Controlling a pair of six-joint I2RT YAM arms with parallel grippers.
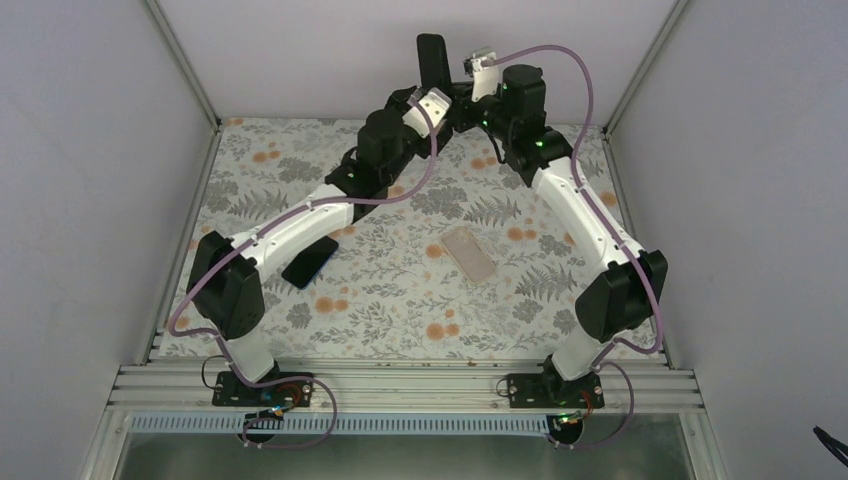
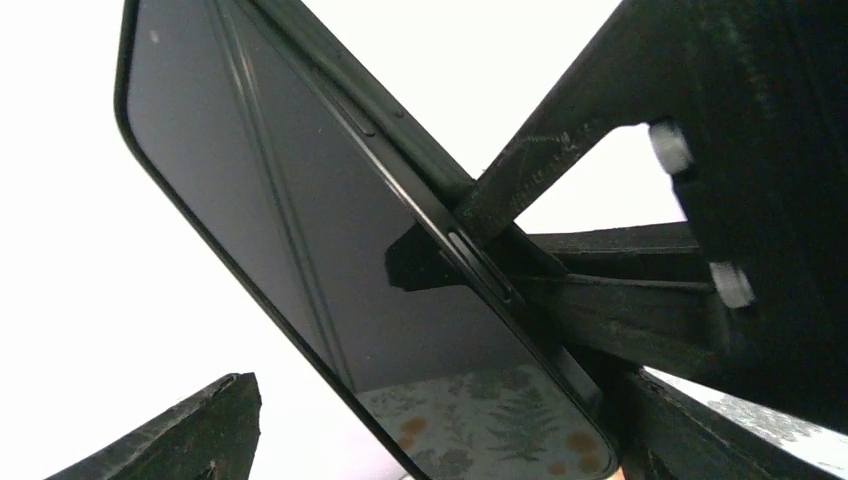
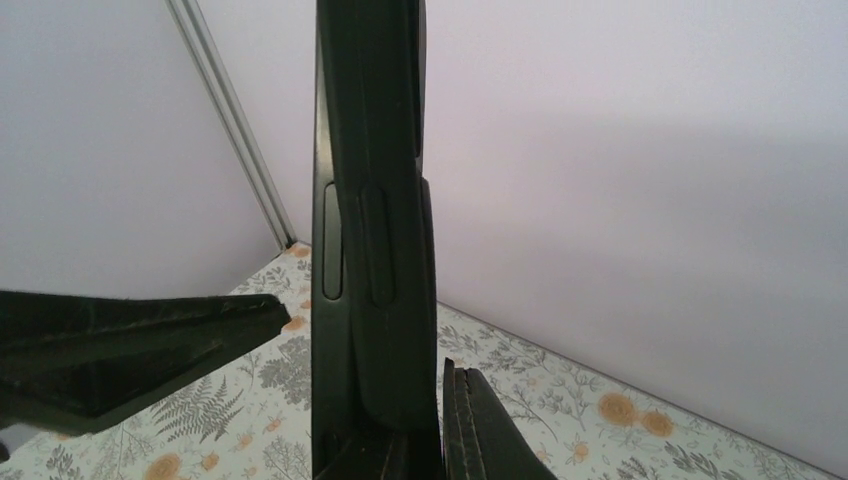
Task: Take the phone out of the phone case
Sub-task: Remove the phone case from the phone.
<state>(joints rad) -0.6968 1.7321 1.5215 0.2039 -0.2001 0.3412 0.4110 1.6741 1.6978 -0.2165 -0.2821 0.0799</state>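
Slippage is the main worry: the phone stands upright in the air, still in its black case, held by the right claw, whose jaws are clamped only on the thin side wall of the case. The left claw sits just beside it on the other side with its jaws apart; one finger shows clear of the screen, with a gap between them. Only that one narrow grip seems to carry the weight, and most of the phone rises above it. A jolt or a quick swing could make the phone pivot or slide out and drop to the counter well below. Another phone case lies flat on the counter, well below both claws and back toward the arm bases. The flowered pattern shows through it, so it looks to hold nothing but the removal isn't done. A second black phone lies below on the left claw's side, partly under the left arm. A careless set-down could land on either one, and the left claw closing off-centre could knock the held phone askew.
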